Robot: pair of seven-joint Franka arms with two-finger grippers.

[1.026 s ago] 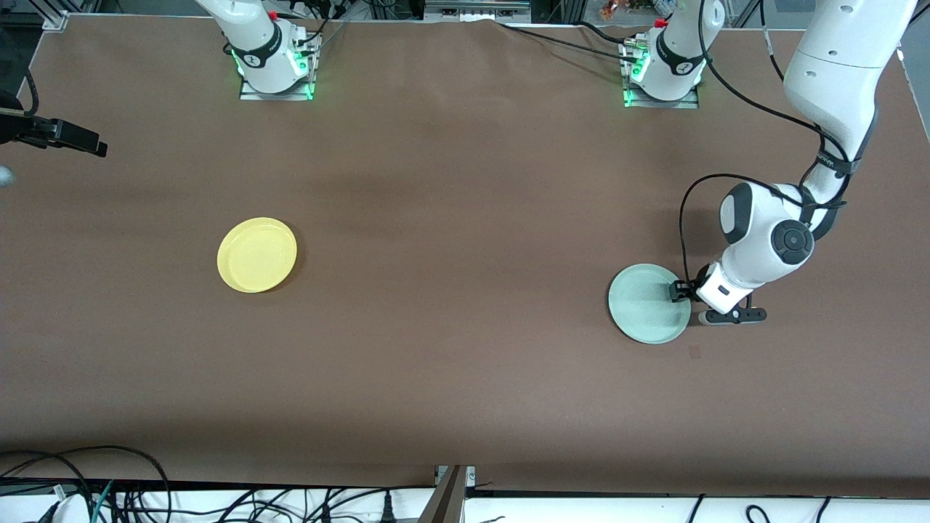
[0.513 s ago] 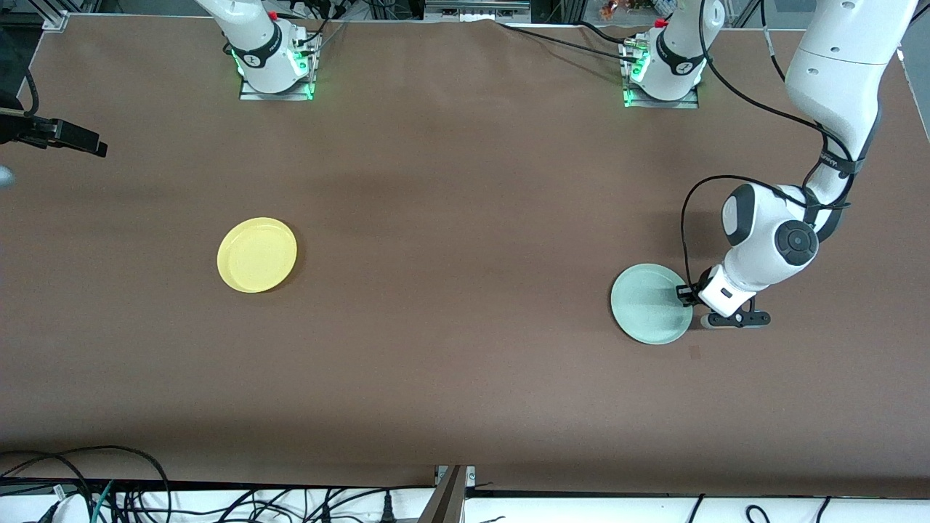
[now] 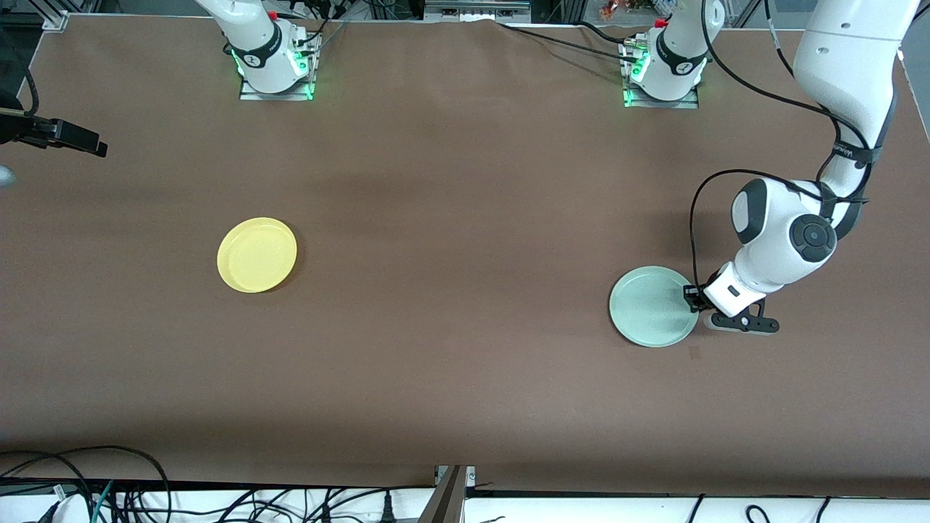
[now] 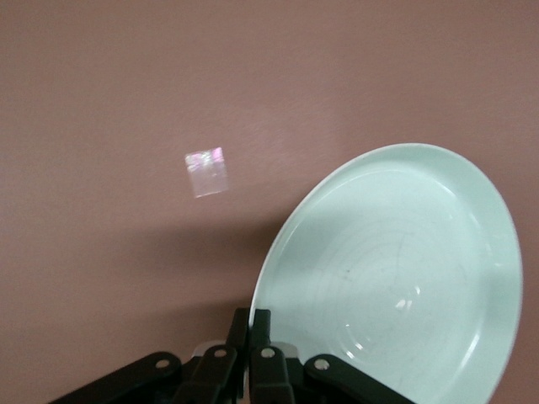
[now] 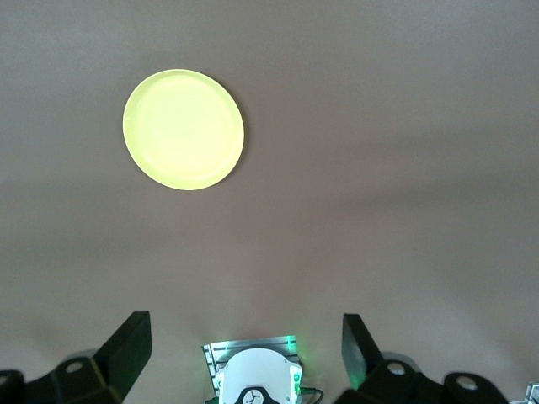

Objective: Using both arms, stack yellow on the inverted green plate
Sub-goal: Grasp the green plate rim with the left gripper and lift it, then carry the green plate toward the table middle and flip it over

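The yellow plate point(image 5: 184, 130) lies rim-up and alone on the brown tabletop point(image 5: 379, 151). The right gripper point(image 5: 246, 341) hangs high above the tabletop with its two black fingers point(image 5: 126, 341) spread wide apart, empty. Between them the right arm's base point(image 5: 253, 374) shows, lit green.

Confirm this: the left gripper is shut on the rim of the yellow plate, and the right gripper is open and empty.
Wrong plate. The left gripper is shut on the rim of the green plate, as the left wrist view shows. The yellow plate lies untouched toward the right arm's end. The right gripper is indeed open and empty.
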